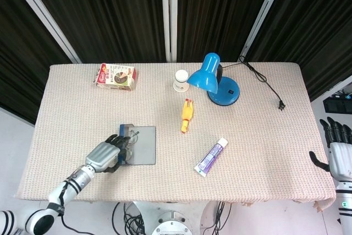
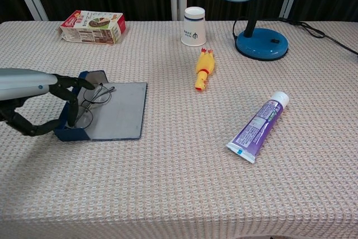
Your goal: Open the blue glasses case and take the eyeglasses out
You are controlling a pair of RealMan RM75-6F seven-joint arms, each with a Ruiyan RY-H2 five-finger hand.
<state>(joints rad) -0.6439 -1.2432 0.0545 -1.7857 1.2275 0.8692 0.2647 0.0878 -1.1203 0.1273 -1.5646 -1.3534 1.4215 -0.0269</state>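
The blue glasses case [image 1: 137, 145] lies open near the table's front left, its grey lid [image 2: 117, 117] flat on the cloth. Thin-framed eyeglasses [image 2: 92, 100] lie in the blue tray [image 2: 72, 134]. My left hand [image 1: 104, 157] holds the tray from the left. Its dark fingers [image 2: 71, 102] curl over the tray's edge onto the eyeglasses, and the thumb is tucked beneath at the near side. In the chest view the left hand [image 2: 33, 82] enters from the left edge. My right hand [image 1: 338, 152] hangs off the table's right side with fingers apart, holding nothing.
A snack box [image 1: 115, 76] lies at the back left. A white cup [image 1: 181, 80] and a blue desk lamp [image 1: 214, 81] stand at the back middle, the lamp's cord [image 1: 269, 89] trailing right. A yellow rubber chicken [image 1: 187, 116] and a purple tube [image 1: 211, 157] lie mid-table.
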